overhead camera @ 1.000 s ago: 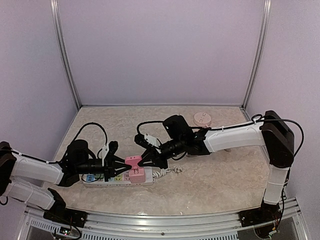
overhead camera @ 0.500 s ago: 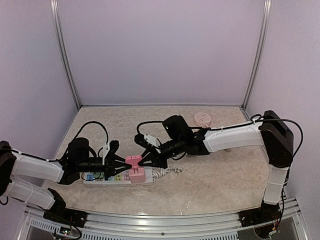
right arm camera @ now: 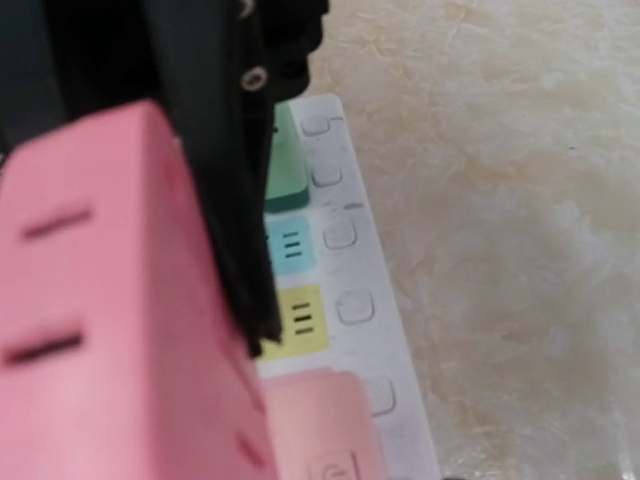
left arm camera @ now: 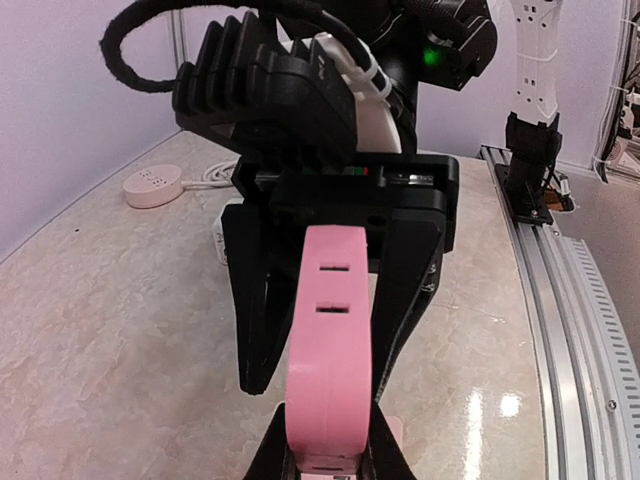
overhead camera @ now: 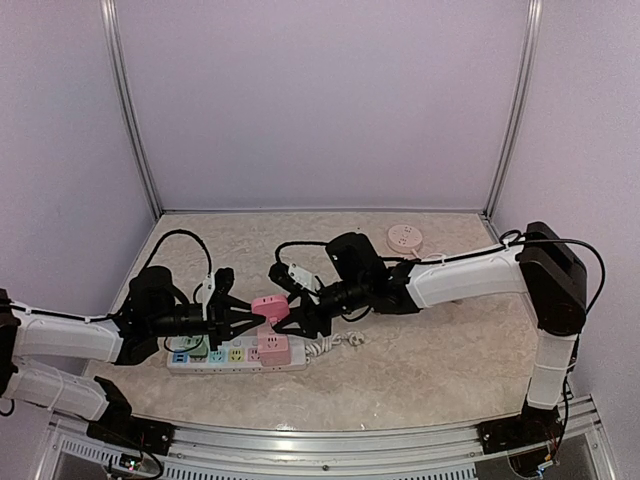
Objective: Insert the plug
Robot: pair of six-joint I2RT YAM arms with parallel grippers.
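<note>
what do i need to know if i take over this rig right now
Grip: left end effector is shut on the pink plug, holding it above the power strip.
The right end effector is open, its fingers flanking the plug's far end.
Done: plug is picked up and in the left grip.
Left: line it up over a socket on the strip and press it in; it is not yet inserted.

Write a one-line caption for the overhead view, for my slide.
The left end effector holds a pink plug above the power strip; the right end effector stands open around it.
</note>
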